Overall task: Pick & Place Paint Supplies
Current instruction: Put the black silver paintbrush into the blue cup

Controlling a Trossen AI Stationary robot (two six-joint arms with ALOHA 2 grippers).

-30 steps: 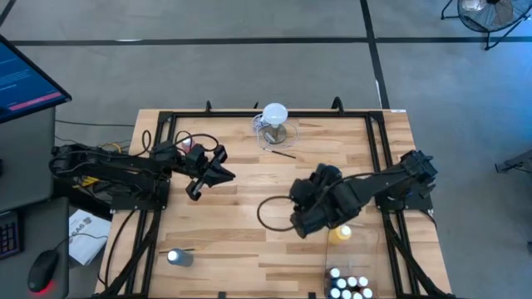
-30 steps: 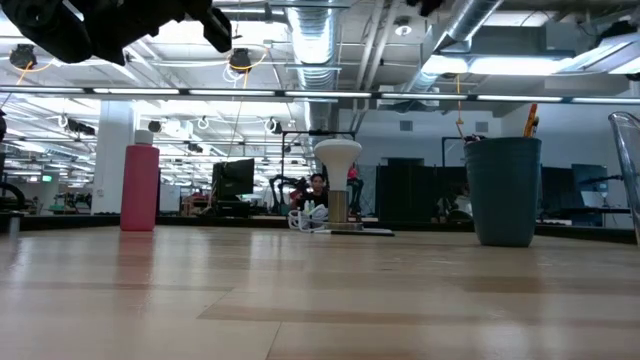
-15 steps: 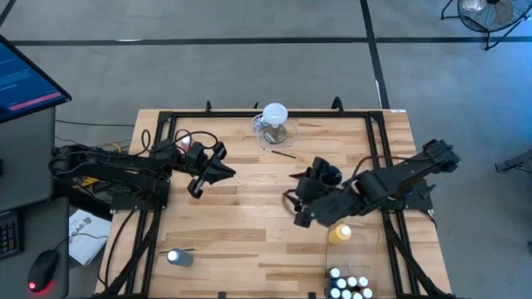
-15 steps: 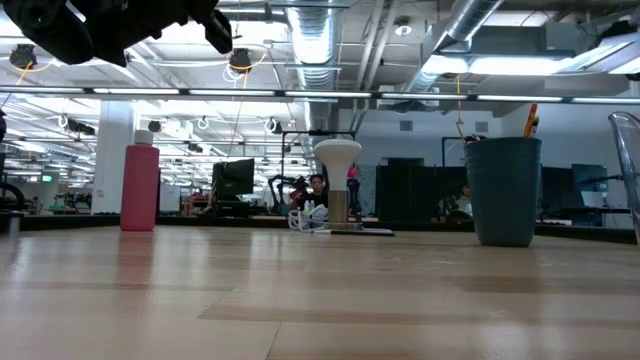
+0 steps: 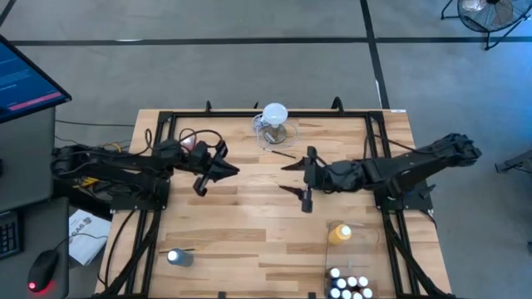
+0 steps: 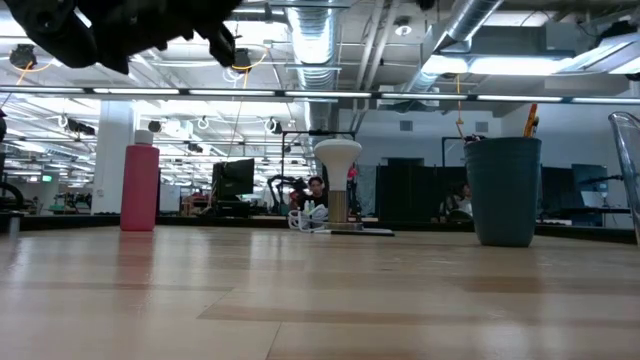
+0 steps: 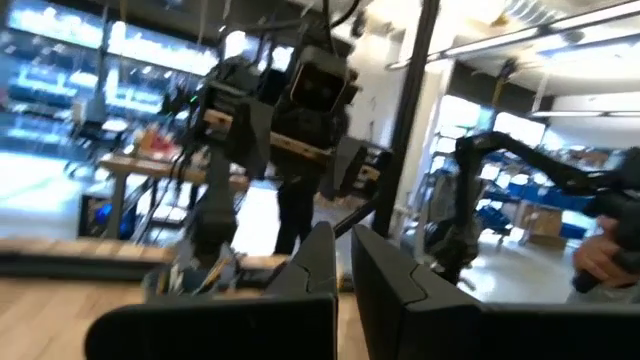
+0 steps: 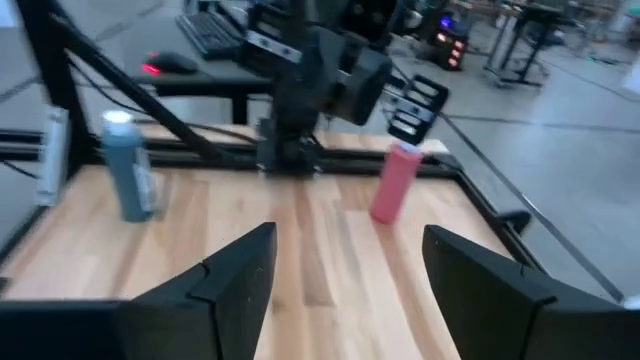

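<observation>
My right gripper point(image 5: 294, 177) hangs open above the table's middle, pointing toward the left edge, with nothing between its fingers point(image 8: 350, 285). My left gripper point(image 5: 226, 172) is shut and empty, raised at the left point(image 7: 343, 270). A pink-red bottle point(image 8: 397, 182) stands by the left arm's base point(image 5: 193, 143). At the near left stands a blue bottle point(image 5: 178, 257), also in the right wrist view point(image 8: 130, 170). A thin dark paintbrush point(image 5: 283, 153) lies near the white lamp. At the near right stand a yellow bottle point(image 5: 339, 234) and several small white-capped bottles point(image 5: 347, 286).
A black frame point(image 5: 266, 114) borders the wooden table. A second thin brush point(image 5: 188, 249) lies beside the blue bottle. A clear container point(image 6: 626, 170) shows at the low view's right edge. Bare wood lies between the two grippers and toward the near edge.
My right gripper has swung from beside the yellow bottle toward the far edge. It has tipped from pointing down to nearly level, now facing the table's left, and has stayed open and empty. No object has moved.
</observation>
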